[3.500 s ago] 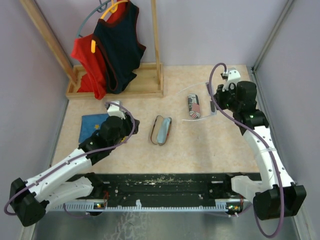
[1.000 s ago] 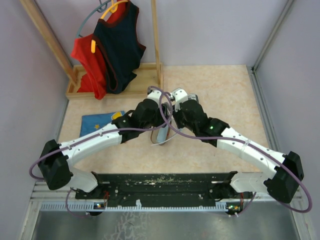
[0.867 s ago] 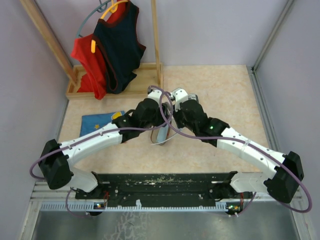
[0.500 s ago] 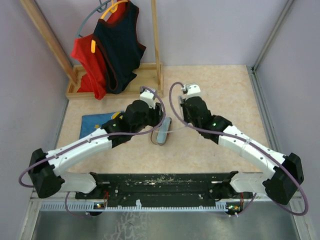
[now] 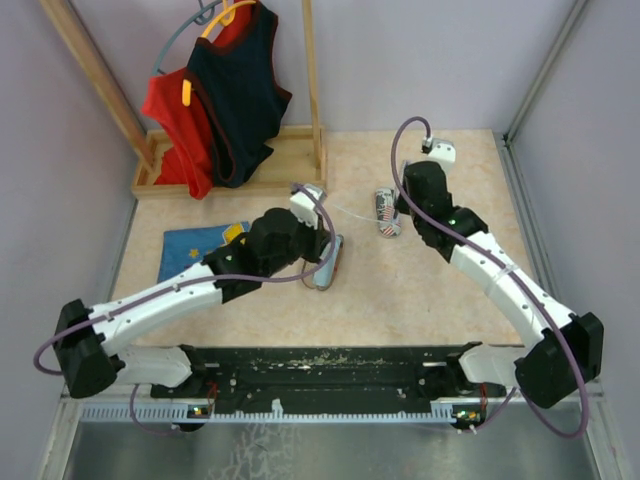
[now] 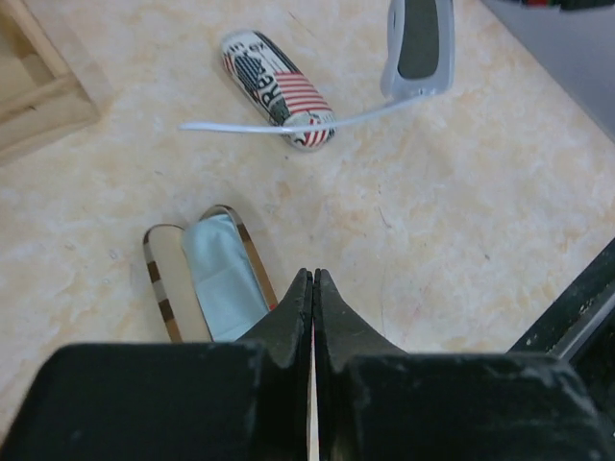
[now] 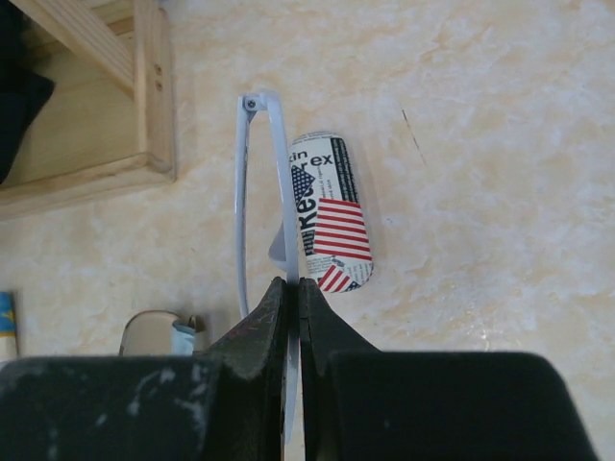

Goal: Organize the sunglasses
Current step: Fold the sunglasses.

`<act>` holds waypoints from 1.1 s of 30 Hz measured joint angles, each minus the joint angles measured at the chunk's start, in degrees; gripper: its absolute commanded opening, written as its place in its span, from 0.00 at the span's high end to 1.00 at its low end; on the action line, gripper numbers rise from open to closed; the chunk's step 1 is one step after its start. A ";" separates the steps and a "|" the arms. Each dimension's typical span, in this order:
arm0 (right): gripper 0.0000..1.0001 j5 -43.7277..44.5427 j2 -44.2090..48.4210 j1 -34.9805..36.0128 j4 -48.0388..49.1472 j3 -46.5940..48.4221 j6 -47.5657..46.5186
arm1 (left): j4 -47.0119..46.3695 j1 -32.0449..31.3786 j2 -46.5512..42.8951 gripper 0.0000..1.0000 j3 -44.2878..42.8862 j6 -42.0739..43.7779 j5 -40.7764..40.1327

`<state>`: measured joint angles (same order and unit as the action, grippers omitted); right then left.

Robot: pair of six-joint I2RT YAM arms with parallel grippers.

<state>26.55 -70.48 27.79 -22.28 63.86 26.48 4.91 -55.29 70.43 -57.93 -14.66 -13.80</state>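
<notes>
Just above the flag case [image 7: 327, 211], the right gripper [image 7: 291, 288] clamps the white-grey sunglasses [image 7: 238, 221]. Left of that case, the left gripper [image 6: 312, 279] hovers, pinched together on nothing, over the open plaid case [image 6: 163, 288].

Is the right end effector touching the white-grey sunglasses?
Touching. In the right wrist view, the right end effector is shut on a thin part of the white-grey sunglasses.

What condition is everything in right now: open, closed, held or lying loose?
plaid case: open.
light-blue cloth: lying inside the plaid case.
flag-print case: closed.
white-grey sunglasses: held up by the right gripper.
right gripper: shut on the white-grey sunglasses.
left gripper: shut, empty.
</notes>
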 measured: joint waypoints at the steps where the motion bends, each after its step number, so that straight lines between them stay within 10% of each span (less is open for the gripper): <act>1: 1.00 -0.90 0.11 0.00 0.15 0.00 0.31 | -0.07 -0.46 1.46 0.99 0.00 0.00 0.48; 33: 1.00 -20.76 7.85 0.00 3.82 -8.09 -1.92 | 5.60 -1.92 25.79 0.99 -23.10 5.09 -2.69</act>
<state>5.78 -62.63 27.79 -18.46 55.77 24.56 10.50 -57.21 96.23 -81.03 -9.56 -16.49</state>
